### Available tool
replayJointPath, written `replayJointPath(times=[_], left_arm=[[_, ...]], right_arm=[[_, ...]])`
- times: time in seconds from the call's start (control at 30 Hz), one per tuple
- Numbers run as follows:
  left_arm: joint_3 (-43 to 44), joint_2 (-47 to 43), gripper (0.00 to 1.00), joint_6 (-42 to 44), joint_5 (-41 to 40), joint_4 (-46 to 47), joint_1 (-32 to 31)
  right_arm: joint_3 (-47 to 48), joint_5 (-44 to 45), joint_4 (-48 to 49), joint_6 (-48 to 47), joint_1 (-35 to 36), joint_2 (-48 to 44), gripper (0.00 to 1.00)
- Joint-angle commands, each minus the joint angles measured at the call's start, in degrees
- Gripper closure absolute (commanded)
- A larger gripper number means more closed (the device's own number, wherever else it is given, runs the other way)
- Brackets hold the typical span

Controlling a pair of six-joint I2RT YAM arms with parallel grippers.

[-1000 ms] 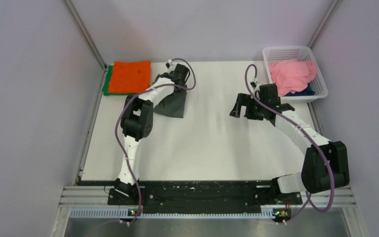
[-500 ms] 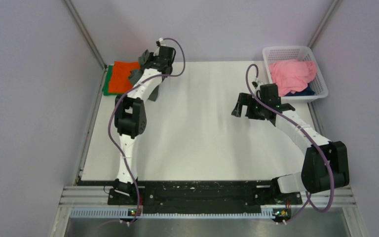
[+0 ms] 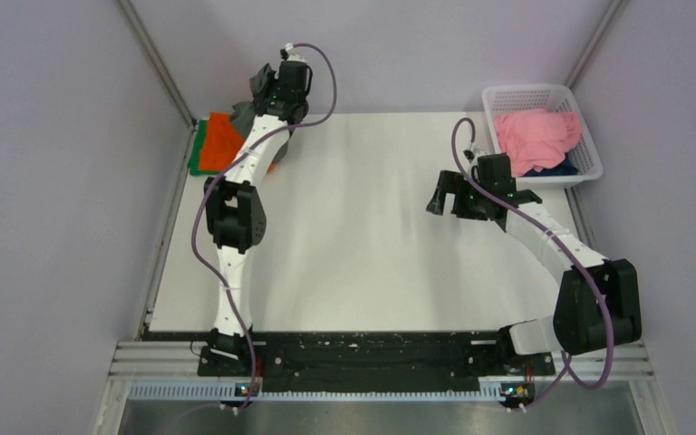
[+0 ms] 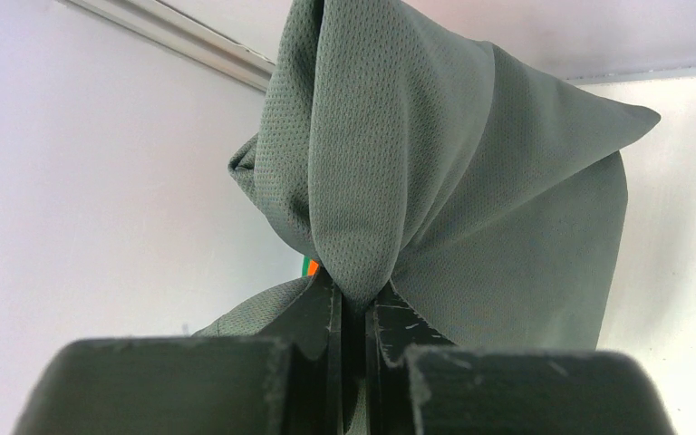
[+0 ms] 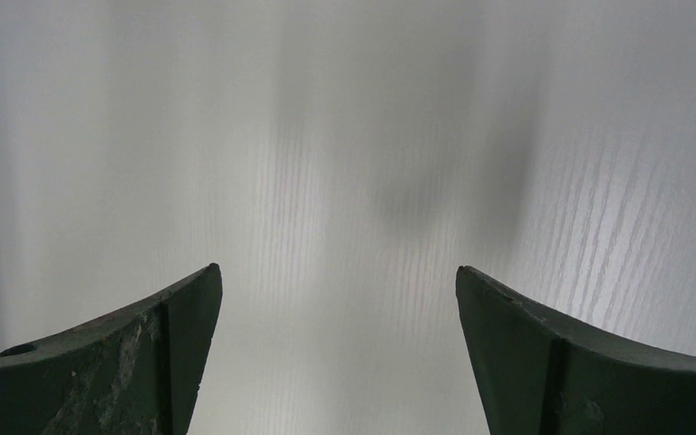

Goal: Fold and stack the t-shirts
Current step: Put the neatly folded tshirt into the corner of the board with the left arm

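A dark grey t-shirt (image 4: 453, 181) is held pinched between the closed fingers of the left gripper (image 4: 353, 304). It is carried at the far left corner of the table (image 3: 372, 254), over a folded orange t-shirt (image 3: 220, 136).

In the wrist view the cloth is bunched into a long bundle. Its long axis runs straight away from the fingertips toward the top of the picture, where the end is cut off. A wider flap is spread to the right, ending in a pointed corner. No collar or sleeve can be made out.

From above, most of this shirt is hidden behind the left arm. The orange shirt is partly covered as well. A green t-shirt (image 3: 198, 156) is seen only as a strip under its left edge.

The grey fabric is plain, with a fine dimpled mesh weave and soft folds.

The right gripper (image 5: 337, 281) is spread wide and holds nothing, above bare table. A pink t-shirt (image 3: 535, 131) is heaped in a white basket (image 3: 530, 91) at the far right, with a navy t-shirt (image 3: 557, 168) largely buried beneath it.
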Motion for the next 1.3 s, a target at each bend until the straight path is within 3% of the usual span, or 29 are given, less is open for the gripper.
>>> replayJointPath(times=[0.0, 0.2, 0.47, 0.97, 1.03, 1.07, 1.13, 1.27], left_arm=[[2.1, -2.0, 1.0, -1.7, 3.4, 0.6, 2.0], [0.9, -2.1, 1.0, -5.4, 13.3, -3.8, 6.8], [-6.2, -2.1, 1.0, -8.9, 18.8, 0.2, 13.3], [-6.6, 1.5, 1.0, -7.9, 15.8, 9.3, 17.0], [-6.3, 2.0, 0.85, -8.3, 14.9, 10.3, 17.1], [-6.1, 2.3, 0.71, -8.4, 14.0, 10.6, 17.0], [-5.6, 2.7, 0.59, -9.0, 12.3, 11.2, 17.0], [-5.7, 3.1, 0.11, -10.5, 7.9, 12.6, 16.8]], right_arm=[[1.1, 1.8, 0.0, -0.5, -0.6, -1.7, 0.01], [2.5, 2.1, -1.7, -0.1, -0.7, -0.7, 0.01], [4.7, 4.2, -4.4, 0.0, -0.7, 1.6, 0.01], [7.1, 3.2, -4.2, 1.8, -0.6, 6.7, 0.01], [7.2, 3.1, -4.1, 1.8, -0.6, 7.0, 0.01], [7.2, 3.1, -4.2, 1.7, -0.6, 7.0, 0.01], [7.2, 3.5, -4.2, 1.5, -0.7, 7.0, 0.01], [7.2, 4.0, -4.2, 1.6, -0.6, 6.6, 0.01]])
